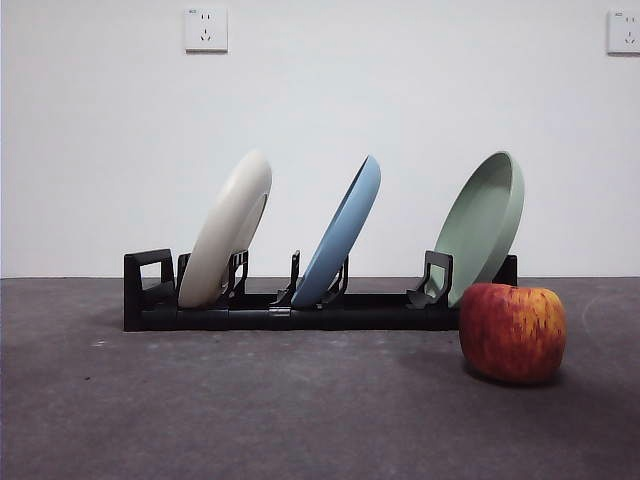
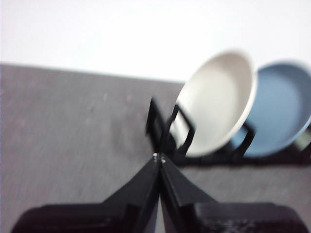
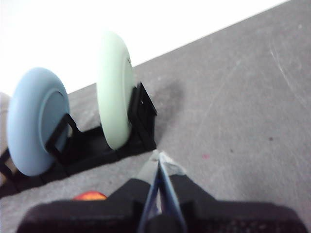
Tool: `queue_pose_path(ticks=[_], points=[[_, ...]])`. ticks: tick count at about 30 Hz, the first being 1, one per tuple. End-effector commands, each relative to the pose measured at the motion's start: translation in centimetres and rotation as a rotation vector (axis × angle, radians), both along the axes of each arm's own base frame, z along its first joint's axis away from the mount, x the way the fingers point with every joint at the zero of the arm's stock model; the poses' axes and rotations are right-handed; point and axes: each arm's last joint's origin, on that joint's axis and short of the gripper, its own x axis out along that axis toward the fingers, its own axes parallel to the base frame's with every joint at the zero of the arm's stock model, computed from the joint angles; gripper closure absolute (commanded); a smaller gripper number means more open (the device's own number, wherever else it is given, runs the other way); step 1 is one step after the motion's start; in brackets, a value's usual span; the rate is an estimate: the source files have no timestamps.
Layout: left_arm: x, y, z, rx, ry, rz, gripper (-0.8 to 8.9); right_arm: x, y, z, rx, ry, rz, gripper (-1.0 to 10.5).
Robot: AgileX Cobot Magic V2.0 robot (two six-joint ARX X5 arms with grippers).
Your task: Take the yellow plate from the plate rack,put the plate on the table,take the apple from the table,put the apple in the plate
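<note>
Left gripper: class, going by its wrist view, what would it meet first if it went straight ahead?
Probably the plate rack end, with the yellow plate just beside it; the left gripper is shut and depth is unclear.

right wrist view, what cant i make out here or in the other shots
- Right wrist view: apple nearly all hidden behind the right gripper; yellow plate cut off at the edge.
- Left wrist view: blurred; the sage green plate is a sliver at the edge.
- Front view: neither arm shows.
</note>
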Motion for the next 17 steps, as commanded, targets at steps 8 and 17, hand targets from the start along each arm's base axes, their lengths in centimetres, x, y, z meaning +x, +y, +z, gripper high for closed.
queue_pose_path(ticks=[8, 17], points=[[0.9, -0.1, 6.2, -0.03, -0.001, -0.003, 8.21, 0.9, 0.1, 6.3, -0.013, 0.08, 0.013, 9.6], [5.6, -0.9, 10.8, -0.033, 0.136, -0.204, 8.2, 3.7, 0.7, 11.3, -0.062, 0.188, 0.218, 9.5]])
